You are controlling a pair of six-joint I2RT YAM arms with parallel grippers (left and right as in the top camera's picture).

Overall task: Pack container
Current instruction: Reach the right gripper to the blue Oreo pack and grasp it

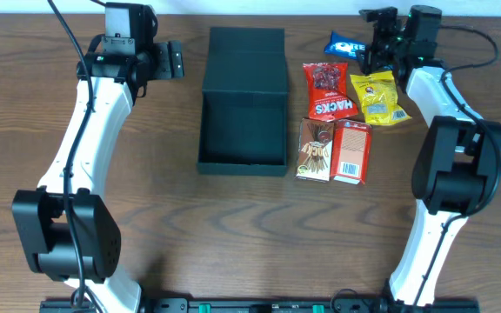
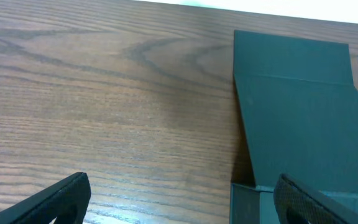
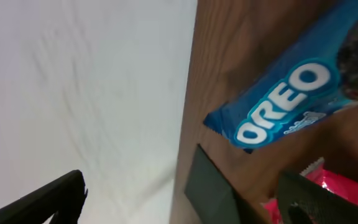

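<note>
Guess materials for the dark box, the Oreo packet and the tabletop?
Dark box: likely matte cardboard; flat folded panels, creased flap, no glare.
Oreo packet: probably glossy plastic film; printed wrapper, faint sheen.
Tabletop: wood-grain surface, low sheen; solid wood or laminate, cannot tell.

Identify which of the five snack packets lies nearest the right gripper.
The blue Oreo packet, at the far edge directly beside the right gripper; the red packet, yellow packet, brown packet and orange box all lie farther from it.
</note>
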